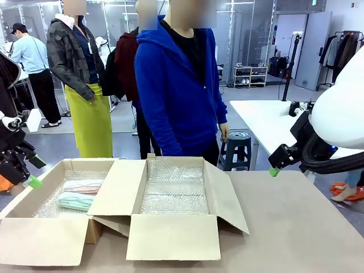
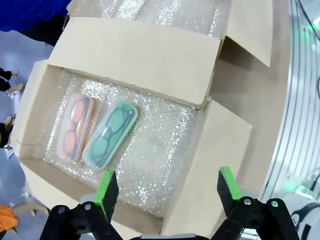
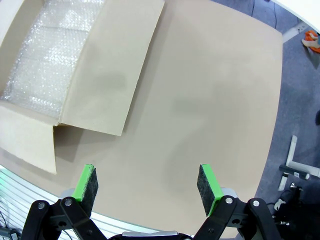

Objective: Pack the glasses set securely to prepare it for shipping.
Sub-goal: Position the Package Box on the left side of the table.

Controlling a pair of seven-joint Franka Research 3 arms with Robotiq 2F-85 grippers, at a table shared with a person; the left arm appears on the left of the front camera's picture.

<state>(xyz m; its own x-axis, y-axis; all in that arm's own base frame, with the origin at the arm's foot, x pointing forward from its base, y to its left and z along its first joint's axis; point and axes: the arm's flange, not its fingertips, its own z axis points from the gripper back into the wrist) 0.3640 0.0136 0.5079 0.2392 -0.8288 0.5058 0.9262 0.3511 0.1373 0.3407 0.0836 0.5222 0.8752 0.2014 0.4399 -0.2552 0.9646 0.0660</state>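
Observation:
Two glasses cases lie side by side on bubble wrap in the left cardboard box (image 1: 34, 227): a clear one showing pink (image 1: 83, 185) (image 2: 75, 126) and a mint green one (image 1: 75, 200) (image 2: 110, 133). My left gripper (image 2: 167, 192) hangs open above that box, nothing between its green pads; in the front view it (image 1: 31, 170) is at the far left edge. Off to the right, my right gripper (image 3: 147, 185) stands open over bare table, and one green pad tip (image 1: 274, 170) of it shows in the front view.
A second open cardboard box (image 1: 173, 236) (image 3: 107, 75) lined with bubble wrap stands in the middle, flaps spread. A person in a blue hoodie (image 1: 179, 85) stands behind it. The brown table (image 1: 296, 227) has free room to the right. Other people stand farther back.

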